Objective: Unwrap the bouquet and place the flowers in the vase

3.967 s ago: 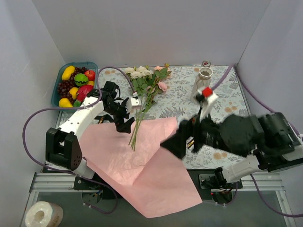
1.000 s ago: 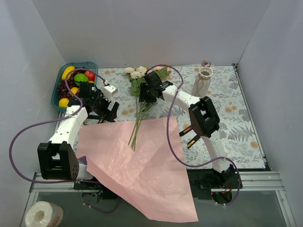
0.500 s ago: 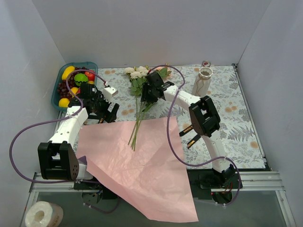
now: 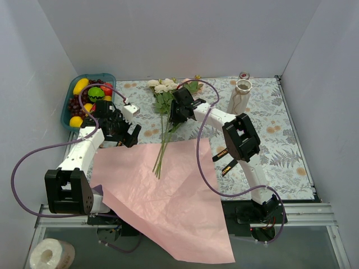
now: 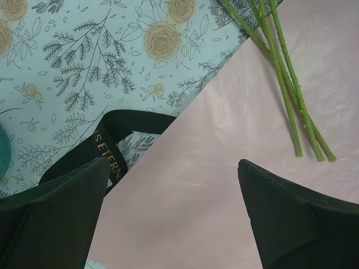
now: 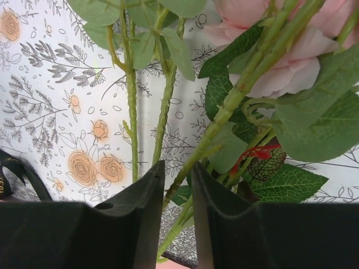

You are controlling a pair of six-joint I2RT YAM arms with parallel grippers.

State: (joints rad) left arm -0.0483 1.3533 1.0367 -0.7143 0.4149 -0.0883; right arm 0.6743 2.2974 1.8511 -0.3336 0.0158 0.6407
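Reaching across from the near right side within a few seconds, the right gripper now sits over the flowers, long-stemmed fake roses in cream, peach and pink with green leaves. Its fingers are nearly together, with a green stem pinched in the narrow gap. The left gripper has drawn back to the left and hangs over the edge of the crumpled pink wrapping paper, its fingers wide apart and holding nothing.

Trouble looks likeliest at the grip. Only some of the stems appear to run between the fingers, so a lift may carry off one or two roses and leave the rest, or the thin stems may swivel and droop. The stem ends lie on the open sheet and could drag it along. The loose black gold-lettered ribbon lies just beside the left gripper and may snag. The slim cream-white ceramic vase stands upright well to the right, and its narrow neck leaves little margin for a splayed bunch. A knock could tip it.

The pale floral-print surface is half covered by the sheet, which overhangs the near edge. A teal tub of plastic fruit sits at the far left, a small red-topped jar behind the vase. Plain pale walls close three sides.
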